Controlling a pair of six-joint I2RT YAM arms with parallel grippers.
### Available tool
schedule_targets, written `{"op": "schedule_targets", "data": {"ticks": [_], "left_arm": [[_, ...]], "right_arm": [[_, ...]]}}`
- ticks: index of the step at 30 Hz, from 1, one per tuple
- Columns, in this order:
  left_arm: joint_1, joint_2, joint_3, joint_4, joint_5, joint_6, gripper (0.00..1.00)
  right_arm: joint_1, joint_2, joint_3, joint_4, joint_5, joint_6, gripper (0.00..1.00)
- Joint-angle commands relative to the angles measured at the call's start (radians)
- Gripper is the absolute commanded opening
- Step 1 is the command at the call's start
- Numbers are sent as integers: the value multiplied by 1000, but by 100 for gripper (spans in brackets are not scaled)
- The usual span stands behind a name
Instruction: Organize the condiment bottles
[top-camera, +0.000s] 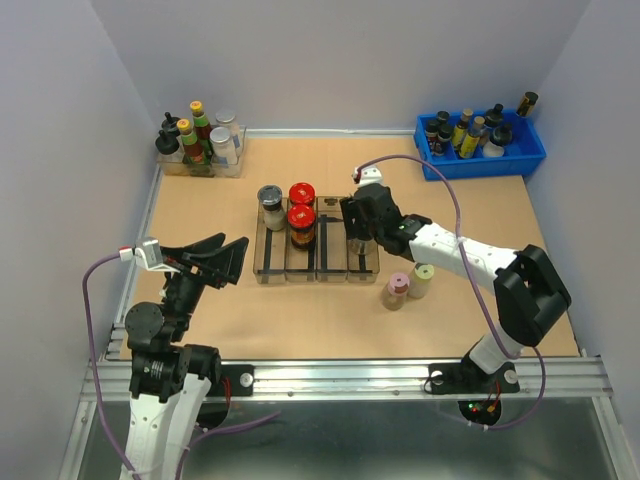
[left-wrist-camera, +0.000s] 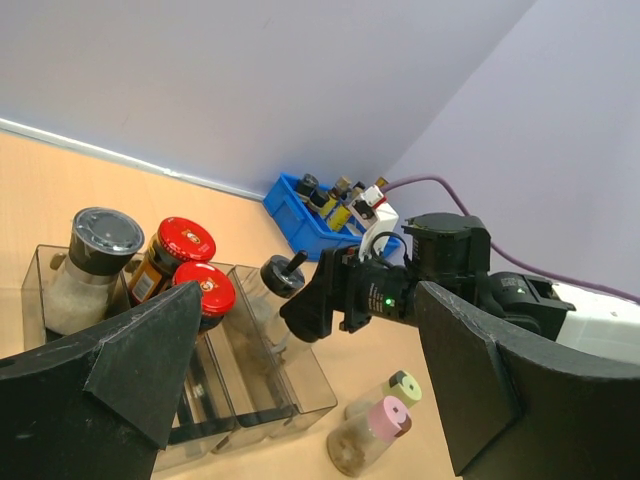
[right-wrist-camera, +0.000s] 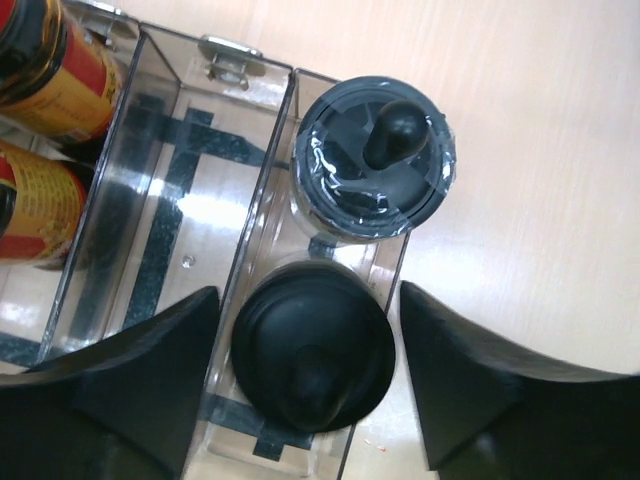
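Observation:
A clear four-slot organizer tray (top-camera: 330, 272) sits mid-table. Its left slots hold a grey-lidded clear jar (top-camera: 271, 205) and two red-lidded jars (top-camera: 301, 193) (top-camera: 301, 222). Two black-knob jars stand in the rightmost slot (right-wrist-camera: 372, 160) (right-wrist-camera: 313, 357). My right gripper (top-camera: 360, 228) hovers open over the nearer one, its fingers (right-wrist-camera: 130, 385) apart from the cap on both sides. A pink-capped jar (top-camera: 397, 290) and a pale-yellow-capped jar (top-camera: 421, 279) stand on the table right of the tray. My left gripper (top-camera: 228, 258) is open and empty, left of the tray.
A blue bin (top-camera: 520, 158) of slim dark bottles sits at the back right. A clear holder (top-camera: 232, 160) with taller bottles stands at the back left. A metal rail runs along the near table edge (top-camera: 340, 375).

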Motion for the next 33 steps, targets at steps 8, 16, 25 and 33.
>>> {"op": "schedule_targets", "data": {"ticks": [8,16,25,33], "left_arm": [[-1,-16,5,33,5,1,99],[-1,-18,11,22,-6,1,99],[-1,-3,-3,47,7,-10,99],[-1,11,-21,75,19,-33,99]], "right_arm": [[8,-31,42,39,45,19,100],[8,-284,-38,-35,77,35,100],[8,-503,-212,-248,22,169,99],[9,-609,-234,-409,-104,214,90]]}}
